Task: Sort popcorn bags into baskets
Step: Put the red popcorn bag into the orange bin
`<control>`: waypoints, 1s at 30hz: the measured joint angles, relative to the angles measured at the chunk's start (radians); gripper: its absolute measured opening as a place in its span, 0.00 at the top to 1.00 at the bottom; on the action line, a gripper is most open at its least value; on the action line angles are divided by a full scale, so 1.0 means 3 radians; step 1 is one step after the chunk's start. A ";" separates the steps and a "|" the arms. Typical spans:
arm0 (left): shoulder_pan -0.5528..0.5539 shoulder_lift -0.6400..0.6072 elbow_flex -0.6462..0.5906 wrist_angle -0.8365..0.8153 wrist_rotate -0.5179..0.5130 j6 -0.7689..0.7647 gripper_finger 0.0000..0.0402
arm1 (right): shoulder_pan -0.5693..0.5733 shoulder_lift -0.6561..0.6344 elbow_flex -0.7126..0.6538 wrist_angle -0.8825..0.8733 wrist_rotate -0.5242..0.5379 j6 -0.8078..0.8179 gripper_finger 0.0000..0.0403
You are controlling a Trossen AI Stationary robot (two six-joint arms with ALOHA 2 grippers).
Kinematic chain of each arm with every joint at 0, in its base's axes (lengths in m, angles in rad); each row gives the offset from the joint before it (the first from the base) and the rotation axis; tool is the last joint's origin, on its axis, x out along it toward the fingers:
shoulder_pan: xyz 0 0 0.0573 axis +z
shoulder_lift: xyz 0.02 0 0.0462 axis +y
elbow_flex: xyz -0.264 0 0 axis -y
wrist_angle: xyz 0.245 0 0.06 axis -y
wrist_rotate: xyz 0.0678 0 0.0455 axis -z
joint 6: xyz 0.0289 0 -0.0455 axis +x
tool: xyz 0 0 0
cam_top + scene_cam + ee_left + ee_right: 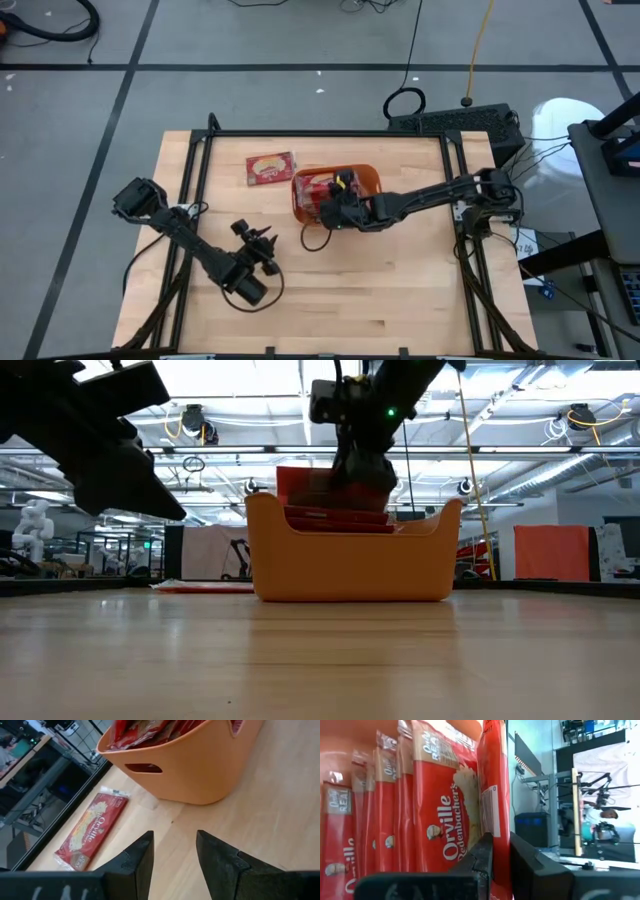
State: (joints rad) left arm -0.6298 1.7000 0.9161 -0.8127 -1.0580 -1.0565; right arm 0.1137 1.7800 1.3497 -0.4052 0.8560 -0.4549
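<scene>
The right gripper [501, 865] hung over the orange basket [366, 178], its jaws pinching one popcorn bag [495, 780] upright by its edge, seemingly to slot it beside those already filed inside. The left gripper [173, 855], jaws spread and empty, faced the last bag [270, 169], which lay flat on the bench [400, 290] at ten o'clock from the basket.

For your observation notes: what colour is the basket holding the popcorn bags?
Orange, plain all over. The basket shows best in the low view.
</scene>
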 joint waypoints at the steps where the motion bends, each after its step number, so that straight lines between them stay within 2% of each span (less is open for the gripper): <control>1: 0.0008 0.0000 0.0000 0.0000 0.0000 -0.0003 0.62 | -0.0017 -0.0001 -0.0014 0.0034 -0.0038 0.0001 0.93; 7: 0.0005 0.0000 0.0000 0.0006 0.0001 -0.0014 0.62 | -0.0043 -0.0001 -0.0083 0.0132 -0.0081 -0.0007 0.91; 17: 0.0004 0.0000 0.0000 0.0008 0.0006 -0.0041 0.62 | -0.0055 0.0000 -0.0087 0.0111 -0.0422 0.0282 0.75; 21: 0.0003 0.0000 0.0000 0.0008 0.0020 -0.0066 0.62 | -0.0054 -0.0001 -0.0087 0.0115 -0.0439 0.0268 0.70; 24: 0.0003 0.0000 0.0001 0.0008 0.0037 -0.0076 0.62 | -0.0047 -0.0017 -0.0087 0.0120 -0.0446 0.0245 0.68; 30: -0.0022 0.0000 0.0001 0.0009 0.0042 -0.0094 0.62 | -0.0031 -0.0139 -0.0087 0.0139 -0.0783 0.0374 0.67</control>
State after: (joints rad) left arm -0.6364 1.7000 0.9165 -0.8101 -1.0454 -1.0848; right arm 0.1045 1.7382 1.3235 -0.3634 0.6212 -0.3428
